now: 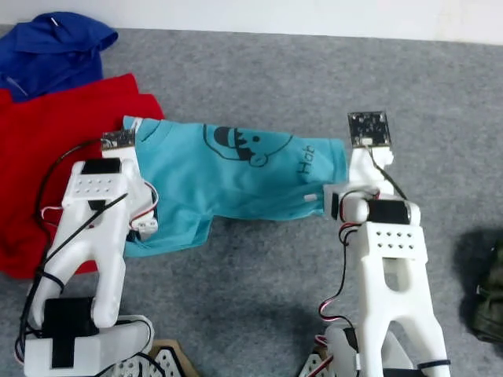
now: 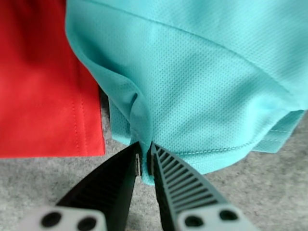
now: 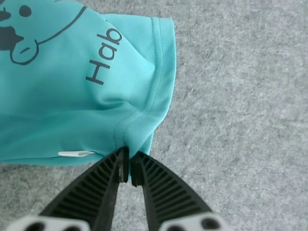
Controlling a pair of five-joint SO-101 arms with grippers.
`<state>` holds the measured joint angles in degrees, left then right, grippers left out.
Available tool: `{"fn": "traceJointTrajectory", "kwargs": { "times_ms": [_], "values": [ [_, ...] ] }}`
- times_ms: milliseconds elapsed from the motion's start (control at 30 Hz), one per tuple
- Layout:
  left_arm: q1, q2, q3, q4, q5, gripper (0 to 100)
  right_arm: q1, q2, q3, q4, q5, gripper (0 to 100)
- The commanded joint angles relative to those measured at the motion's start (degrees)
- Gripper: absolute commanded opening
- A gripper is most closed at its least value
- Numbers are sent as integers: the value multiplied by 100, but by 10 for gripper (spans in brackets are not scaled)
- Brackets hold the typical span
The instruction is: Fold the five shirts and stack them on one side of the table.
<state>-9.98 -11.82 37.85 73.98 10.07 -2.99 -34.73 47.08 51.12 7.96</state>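
Centrally between the two arms: teal shirt [image 1: 236, 177], lying across the grey bench [image 1: 275, 275], partly folded, long axis running from one arm to the other. Carries a dark cartoon print and some dark lettering on its upper face, the lettering toward the right end. Hangs a looser flap toward the near edge at the left end. Overlaps the red shirt [image 1: 47, 157] along its left side.

Left end effector [image 2: 144, 161]: closed on the teal shirt, black ribbed jaws nipping a raised fold of fabric at the hem. Pulls the cloth into a narrow ridge running up from the jaw tips. Sits just beside the straight stitched edge of the red shirt, grey bench showing beneath.

Right end effector [image 3: 126, 166]: likewise clamped on the teal shirt, jaws pressed together on the corner by the hemmed right end. Gathers the fabric into small creases at the pinch. Small white tag [image 3: 74, 154] just beside the jaws, at the shirt's near edge.

Farther out, red shirt spread flat on the left side of the bench, reaching under the left arm. Blue garment [image 1: 51, 47] bunched at the far left corner, touching the red shirt's far edge. Dark green garment [image 1: 487, 290] crumpled at the right edge of the bench, well apart from the teal shirt.
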Motion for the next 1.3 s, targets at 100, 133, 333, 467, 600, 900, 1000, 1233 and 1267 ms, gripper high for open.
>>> {"fn": "traceJointTrajectory", "kwargs": {
  "times_ms": [100, 133, 333, 467, 600, 900, 1000, 1233, 1267],
  "values": [
    [22, -286, 391, -598, -563, 10, -31, -180, 180, -347, 18, 8],
    [22, -286, 453, -712, -607, 10, -31, -180, 198, -347, 18, 8],
    [22, -286, 593, -985, -897, 29, -13, -180, 207, -312, 26, 30],
    [13, -382, 585, -941, -923, 156, 127, -180, 251, -303, 18, 149],
    [48, -1112, 549, -571, -923, 248, 127, -189, 4, 180, 18, 176],
    [215, -3635, 356, 651, -914, 248, -92, -189, -1033, 1253, -88, 176],
    [-110, -3987, 541, 703, -905, 248, -716, -189, -822, 1490, -97, 176],
    [-1024, -3758, 1015, 255, -888, 248, -2712, -189, -330, 1341, -114, 176],
    [-1130, -3679, 1051, 202, -888, 248, -2905, -189, -259, 1253, -114, 176]
  ]
}}
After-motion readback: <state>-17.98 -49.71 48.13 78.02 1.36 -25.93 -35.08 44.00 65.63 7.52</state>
